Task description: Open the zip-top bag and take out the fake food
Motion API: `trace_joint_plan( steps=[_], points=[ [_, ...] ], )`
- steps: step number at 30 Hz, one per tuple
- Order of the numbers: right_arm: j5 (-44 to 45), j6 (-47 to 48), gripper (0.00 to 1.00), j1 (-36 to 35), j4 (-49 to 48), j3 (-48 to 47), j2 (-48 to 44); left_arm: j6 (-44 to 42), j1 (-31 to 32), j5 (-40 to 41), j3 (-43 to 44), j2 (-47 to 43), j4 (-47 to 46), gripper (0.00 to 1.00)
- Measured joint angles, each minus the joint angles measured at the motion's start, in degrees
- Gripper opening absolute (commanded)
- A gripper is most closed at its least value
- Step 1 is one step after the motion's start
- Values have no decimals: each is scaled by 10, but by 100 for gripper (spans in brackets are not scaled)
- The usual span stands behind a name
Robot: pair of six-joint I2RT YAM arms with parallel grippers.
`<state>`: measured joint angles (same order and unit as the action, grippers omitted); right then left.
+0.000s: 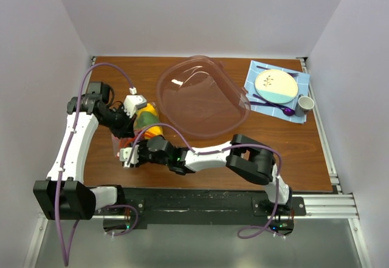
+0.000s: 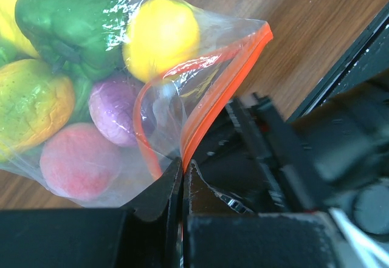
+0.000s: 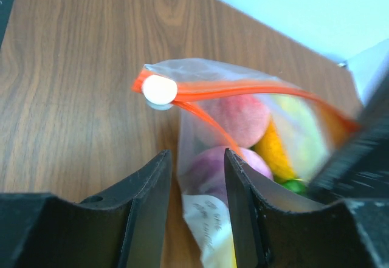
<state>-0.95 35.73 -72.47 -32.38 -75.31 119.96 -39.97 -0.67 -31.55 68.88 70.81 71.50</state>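
Left claw [image 2: 182, 172] pinches zip-top bag [image 2: 182, 92]; right claw [image 3: 196, 161] seemingly straddles it.

Nothing legible, label [image 3: 205, 220] (blurred) in zip-top bag [image 3: 285, 119]

The table [image 1: 292, 152] has a rectangular brown wood-grain top, closed in by pale walls on the left, right and far sides of the overhead view. Three items lie directly on it.

1. A large clear pinkish bowl [image 1: 203, 98] sits at upper centre of the frame.
2. A blue mat [image 1: 253, 73] lies at upper right, set at a slight angle. It carries a round plate [image 1: 276, 84], a small cup [image 1: 306, 103] and purple cutlery [image 1: 285, 111].
3. A clear bag [image 1: 144, 121] with an orange zip strip lies at centre left, near the bowl's lower-left rim; contact between them cannot be determined. Its underside rests on the wood. Coloured toy fruits [image 2: 161, 37] fill it.
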Motion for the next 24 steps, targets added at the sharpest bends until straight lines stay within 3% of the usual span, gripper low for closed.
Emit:
trace_joint_plan(
  steps=[9,24],
  points=[
    [3,21,43,-3,-7,26,-61,-2,0,0,0,0,-2,0],
    [4,68,36,-1,7,-9,12,-2,0,-2,0,0,3,0]
  ],
)
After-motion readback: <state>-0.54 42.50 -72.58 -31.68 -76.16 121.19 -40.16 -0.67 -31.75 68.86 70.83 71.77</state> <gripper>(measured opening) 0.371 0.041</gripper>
